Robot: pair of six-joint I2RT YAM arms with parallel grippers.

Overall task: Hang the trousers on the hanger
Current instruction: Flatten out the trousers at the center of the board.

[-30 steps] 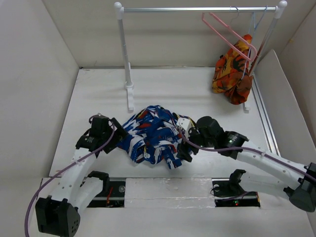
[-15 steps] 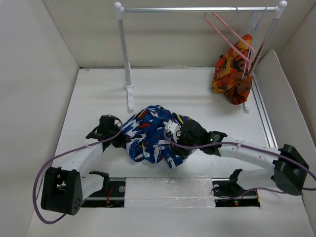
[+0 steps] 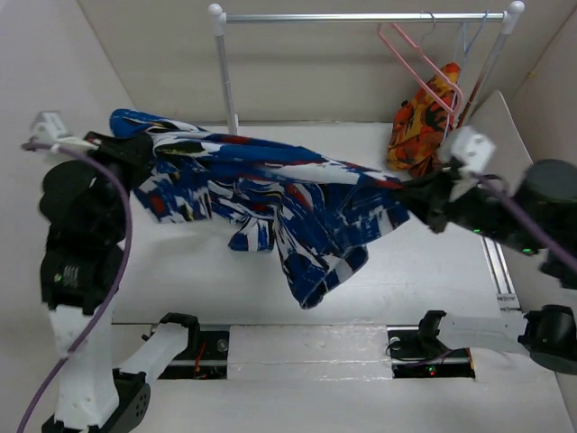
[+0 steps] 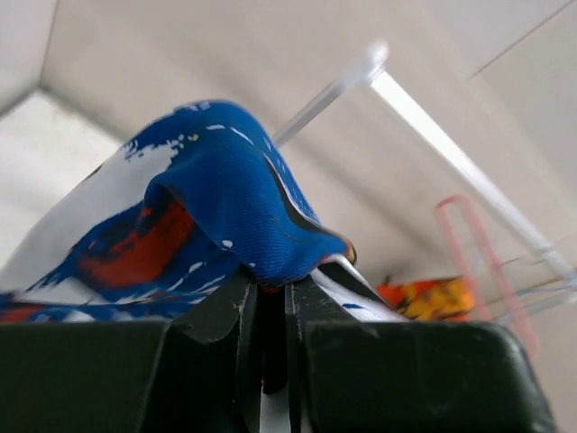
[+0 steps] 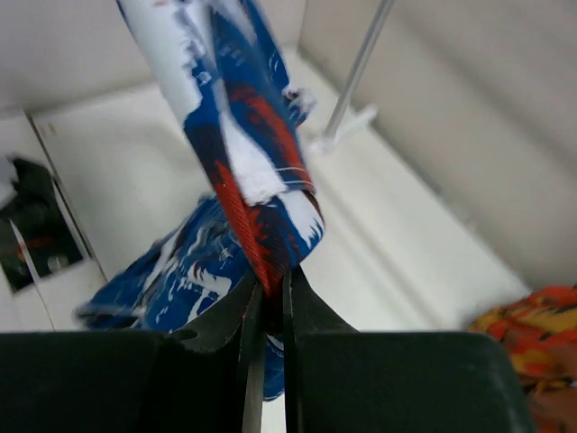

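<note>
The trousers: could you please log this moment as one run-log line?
trousers: held aloft, stretched wide | left fingers: shut on trousers | right fingers: shut on trousers | hanger: bare, hanging on rail

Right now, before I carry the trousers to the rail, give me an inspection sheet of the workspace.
Surface: white table; cannot tell whether the hanging cloth touches it.
Job's things: trousers stretched between both tools; pink hanger on the rail, bare.
Clutter: orange garment hanging at the rail's right end.
Grippers: left tool and right tool each shut on trousers.
Cables: purple cable loops off the left arm, apart from the cloth.
Surroundings: white walls.
</note>
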